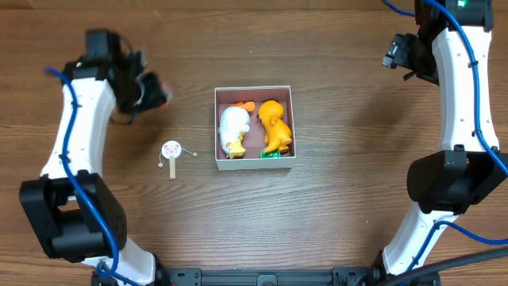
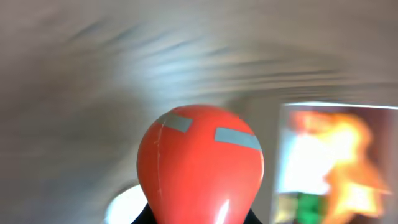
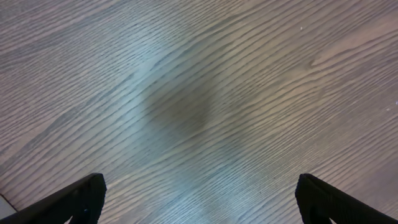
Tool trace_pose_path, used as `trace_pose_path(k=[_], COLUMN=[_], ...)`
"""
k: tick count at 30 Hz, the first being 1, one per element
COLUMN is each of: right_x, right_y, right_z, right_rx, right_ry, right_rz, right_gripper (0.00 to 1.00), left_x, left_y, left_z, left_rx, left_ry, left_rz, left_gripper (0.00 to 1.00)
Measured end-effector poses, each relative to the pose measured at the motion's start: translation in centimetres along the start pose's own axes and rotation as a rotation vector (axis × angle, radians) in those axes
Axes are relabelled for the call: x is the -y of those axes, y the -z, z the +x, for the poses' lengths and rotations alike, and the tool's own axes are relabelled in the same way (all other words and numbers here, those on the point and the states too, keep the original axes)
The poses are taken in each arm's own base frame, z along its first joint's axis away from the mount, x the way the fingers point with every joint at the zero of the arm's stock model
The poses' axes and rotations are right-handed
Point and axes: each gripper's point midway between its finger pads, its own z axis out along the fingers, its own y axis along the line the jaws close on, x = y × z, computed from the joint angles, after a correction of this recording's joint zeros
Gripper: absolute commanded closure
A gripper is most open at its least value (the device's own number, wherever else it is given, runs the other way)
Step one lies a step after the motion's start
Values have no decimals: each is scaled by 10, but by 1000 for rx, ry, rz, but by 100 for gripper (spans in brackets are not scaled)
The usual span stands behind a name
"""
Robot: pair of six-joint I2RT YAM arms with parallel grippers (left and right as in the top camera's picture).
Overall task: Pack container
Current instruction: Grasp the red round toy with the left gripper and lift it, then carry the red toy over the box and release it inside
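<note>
Left arm's over the left side of the desk [image 1: 333, 230], and its end effector [image 1: 152, 90] is clamped on a red toy [image 2: 200, 165]. It's a glossy egg shape w/ two grey-blue bars near the top, filling the middle of the left wrist view. That view is badly smeared, so the fingers themselves barely show, just dark bits under the toy.

The container [image 1: 216, 127] sits mid-desk, well apart from that arm, on its right. It's a white-walled square box, open side up. Inside: a white toy [image 1: 233, 129] in the left half, an orange toy [image 1: 275, 123] in the right half, the two side by side and about touching. A small green thing [image 1: 272, 155] is tucked at the near wall under the orange one; can't tell what it is.

Out on the desk, just left of the box's near-left corner, lies a little round white-faced piece on a wooden stick [image 1: 171, 151], flat and apart from the box wall.

Right arm's up at the far right corner. Its end effector [image 3: 199, 205] is spread wide, one finger at each lower corner of its wrist view, w/ only bare wood grain between them.
</note>
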Motion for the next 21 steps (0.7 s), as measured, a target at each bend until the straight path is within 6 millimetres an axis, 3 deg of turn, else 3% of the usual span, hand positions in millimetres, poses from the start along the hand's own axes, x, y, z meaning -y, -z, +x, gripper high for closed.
trace_pose_path(k=[4, 6, 8, 15, 18, 21], right_x=[0, 0, 0, 0, 0, 0], right_y=[0, 0, 0, 0, 0, 0], right_z=[0, 0, 0, 0, 0, 0], right_rx=[0, 0, 0, 0, 0, 0], right_ry=[0, 0, 0, 0, 0, 0], right_rz=[0, 0, 0, 0, 0, 0], right_gripper=[0, 0, 0, 0, 0, 0], left_x=[87, 122, 160, 203, 207, 198], left_y=[6, 4, -3, -28, -44, -63], left_z=[-13, -7, 11, 63, 80, 92], left_rx=[52, 60, 36, -48, -96, -158], left_ry=[-205, -302, -408, -576, -610, -602], left_rz=[170, 225, 269, 184, 147, 90], left_gripper=[96, 96, 96, 96, 96, 96])
